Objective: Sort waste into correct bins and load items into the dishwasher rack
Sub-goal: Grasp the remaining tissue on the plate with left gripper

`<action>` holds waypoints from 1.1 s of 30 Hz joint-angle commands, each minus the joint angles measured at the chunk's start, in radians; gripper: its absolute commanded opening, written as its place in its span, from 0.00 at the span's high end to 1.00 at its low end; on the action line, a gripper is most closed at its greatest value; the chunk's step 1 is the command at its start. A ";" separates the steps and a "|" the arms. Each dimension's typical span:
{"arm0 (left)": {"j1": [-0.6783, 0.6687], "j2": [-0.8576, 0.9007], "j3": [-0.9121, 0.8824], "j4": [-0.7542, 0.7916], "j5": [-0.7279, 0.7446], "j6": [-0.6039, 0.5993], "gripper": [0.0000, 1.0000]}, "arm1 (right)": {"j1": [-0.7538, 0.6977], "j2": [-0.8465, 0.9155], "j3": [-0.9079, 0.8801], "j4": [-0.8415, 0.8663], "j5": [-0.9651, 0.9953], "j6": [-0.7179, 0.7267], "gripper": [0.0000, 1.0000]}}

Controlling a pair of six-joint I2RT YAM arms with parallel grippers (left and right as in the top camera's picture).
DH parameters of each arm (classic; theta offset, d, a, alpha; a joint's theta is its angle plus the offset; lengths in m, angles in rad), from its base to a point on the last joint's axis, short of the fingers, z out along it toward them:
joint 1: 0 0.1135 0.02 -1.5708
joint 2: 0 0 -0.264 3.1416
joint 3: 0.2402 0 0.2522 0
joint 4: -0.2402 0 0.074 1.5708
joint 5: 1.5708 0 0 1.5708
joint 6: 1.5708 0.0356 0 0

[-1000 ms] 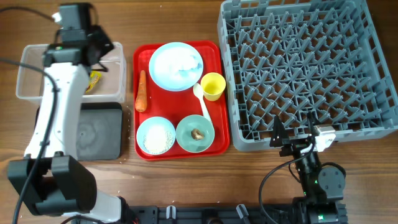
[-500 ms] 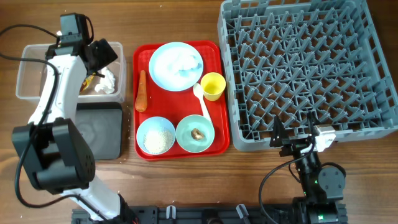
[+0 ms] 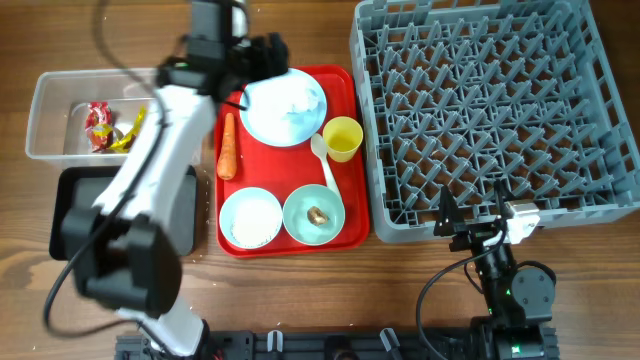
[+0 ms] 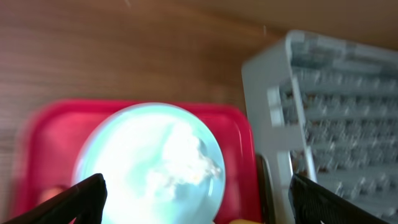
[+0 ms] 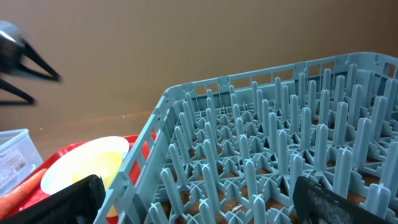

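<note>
My left gripper (image 3: 262, 60) hangs open and empty over the far-left rim of the pale-blue plate (image 3: 285, 105), which carries crumpled white tissue (image 3: 297, 98). The left wrist view shows that plate (image 4: 124, 168) and tissue (image 4: 183, 155) between my wide-apart fingers (image 4: 81, 199). On the red tray (image 3: 345, 235) lie an orange carrot (image 3: 228, 145), a yellow cup (image 3: 342, 138), a white spoon (image 3: 323, 160), a bowl of rice (image 3: 250, 218) and a bowl with a brown lump (image 3: 314, 213). Red and yellow wrappers (image 3: 100, 127) lie in the clear bin (image 3: 60, 90). My right gripper (image 3: 472, 215) stands open and empty at the grey rack's (image 3: 490, 110) near edge.
The black bin (image 3: 70, 205) sits in front of the clear one, partly under my left arm. In the right wrist view the rack's pegs (image 5: 280, 155) fill the space ahead, with the yellow cup (image 5: 87, 165) and the carrot tip (image 5: 18, 186) to the left.
My left gripper opened over the clear bin, where white tissue showed beside it, then swung right to the plate. The right arm has not moved.
</note>
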 commanded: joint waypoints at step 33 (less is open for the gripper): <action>-0.112 0.360 -0.002 0.106 -0.123 0.020 0.16 | 0.004 -0.002 -0.001 0.005 0.011 0.007 0.00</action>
